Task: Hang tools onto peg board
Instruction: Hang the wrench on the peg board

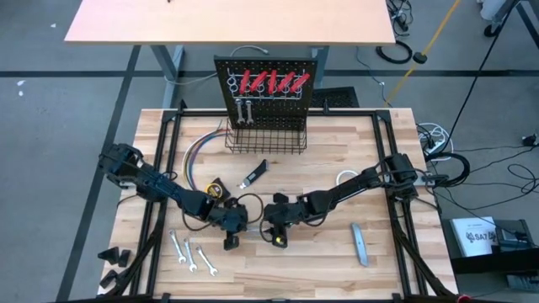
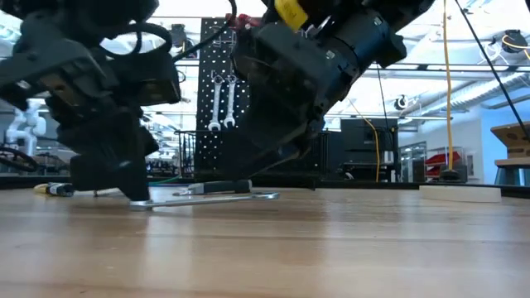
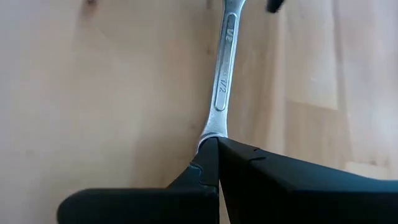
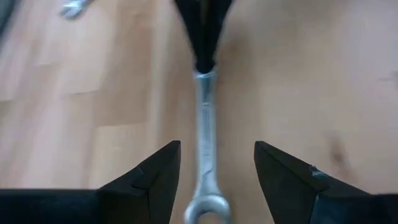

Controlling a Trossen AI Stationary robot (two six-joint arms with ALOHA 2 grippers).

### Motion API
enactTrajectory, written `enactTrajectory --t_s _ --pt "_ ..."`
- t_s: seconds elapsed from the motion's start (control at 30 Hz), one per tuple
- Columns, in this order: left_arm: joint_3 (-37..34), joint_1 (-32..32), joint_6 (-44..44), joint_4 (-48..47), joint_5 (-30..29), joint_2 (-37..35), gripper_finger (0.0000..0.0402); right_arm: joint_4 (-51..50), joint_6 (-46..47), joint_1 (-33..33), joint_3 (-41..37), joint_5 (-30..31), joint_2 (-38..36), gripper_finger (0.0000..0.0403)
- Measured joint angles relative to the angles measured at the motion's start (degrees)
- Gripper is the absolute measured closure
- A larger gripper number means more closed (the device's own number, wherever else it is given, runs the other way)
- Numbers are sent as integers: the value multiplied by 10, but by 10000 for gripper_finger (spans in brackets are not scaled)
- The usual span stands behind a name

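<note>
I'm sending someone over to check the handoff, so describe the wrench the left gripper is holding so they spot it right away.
On the wooden table, in front of the peg board, the two arms meet near the middle. The wrench lies flat between them, one end pinched in the shut left gripper. Unlike the loose wrenches nearby, it sits between the right gripper's open fingers.

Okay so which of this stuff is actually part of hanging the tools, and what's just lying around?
Part of the job:
wrench pinched by the left gripper
right gripper, open astride it
peg board
loose wrenches
grey bar
knife

Lying about:
coloured wires
</note>
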Motion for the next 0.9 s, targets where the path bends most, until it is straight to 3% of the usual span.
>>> enactTrajectory --t_s 0.13,0.47,0.6,0.83,0.9 --pt "0 14 16 0 2 0 400 -22 -30 10 0 65 1 206" --pt "0 27 27 2 4 0 400 -17 -52 14 13 72 66 213" --pt "0 27 27 2 5 0 400 -40 -59 13 18 72 72 256" --pt "0 28 32 2 4 0 400 -60 -65 10 19 62 68 371" --pt "-1 27 51 6 1 0 400 -60 -72 9 18 61 68 373"
